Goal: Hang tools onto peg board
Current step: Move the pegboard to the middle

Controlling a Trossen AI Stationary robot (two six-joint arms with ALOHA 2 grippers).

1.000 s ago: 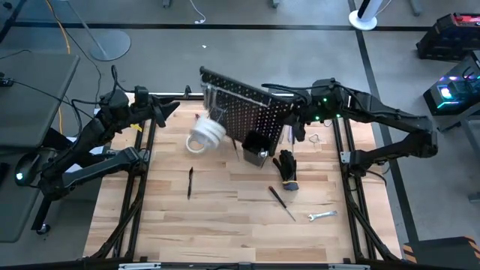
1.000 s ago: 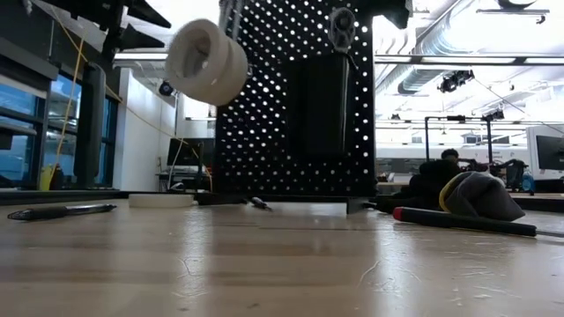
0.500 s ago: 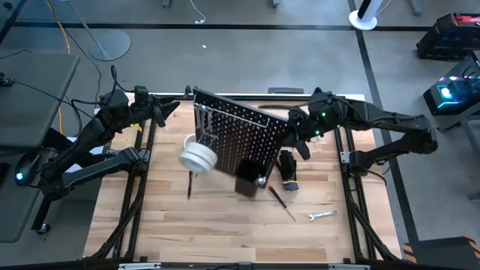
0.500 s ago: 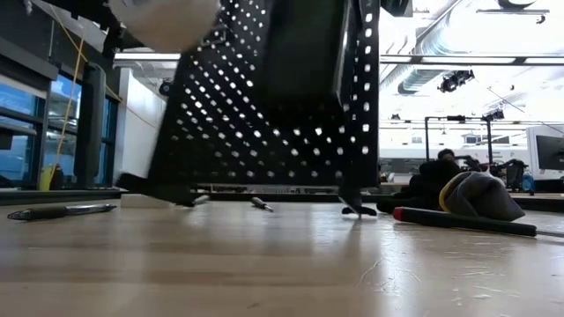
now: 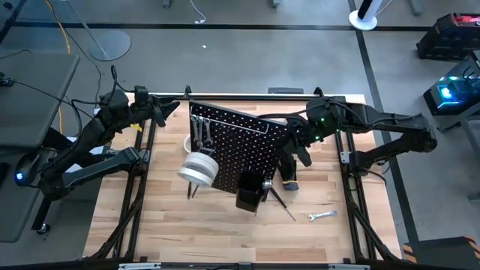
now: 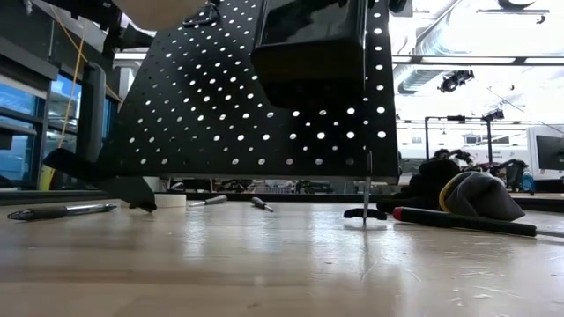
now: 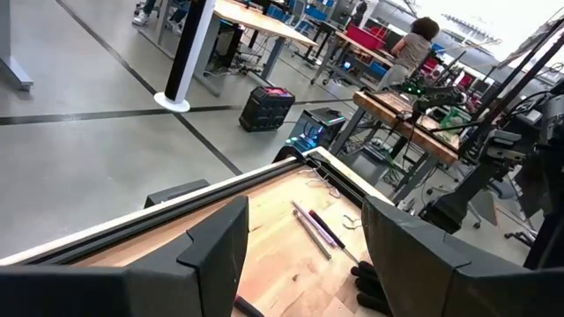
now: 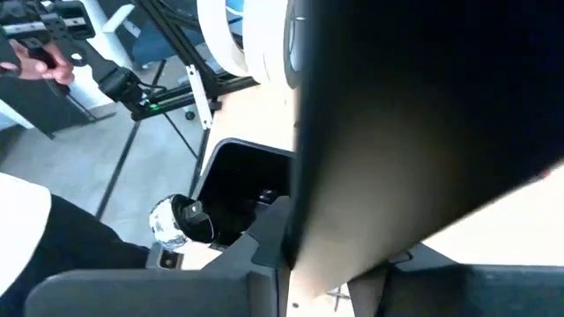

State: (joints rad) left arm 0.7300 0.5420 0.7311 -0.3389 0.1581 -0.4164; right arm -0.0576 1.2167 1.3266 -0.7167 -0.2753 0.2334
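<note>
Peg board [image 5: 240, 146] is leaning way over toward the table's back, with the tape rolls [image 5: 199, 168], some wrenches [image 5: 200, 131] and the bin [image 5: 248, 190] already on it. Loose on the wood: a screwdriver [image 5: 283, 202], a wrench [image 5: 322, 216], the glove bundle [image 5: 287, 168] (so maybe halfway?). Right gripper [image 5: 295, 139] sits at the board's edge, grip unclear. Left gripper [image 7: 304, 255] waits at the back-left corner, fingers apart, empty.

bright even light, blurred close-ups

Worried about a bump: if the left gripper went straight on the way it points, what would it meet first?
Probably nothing close. The left gripper is open, aimed over the table's far edge rail toward open floor; two rods lie below its line. Depth is unclear.
</note>
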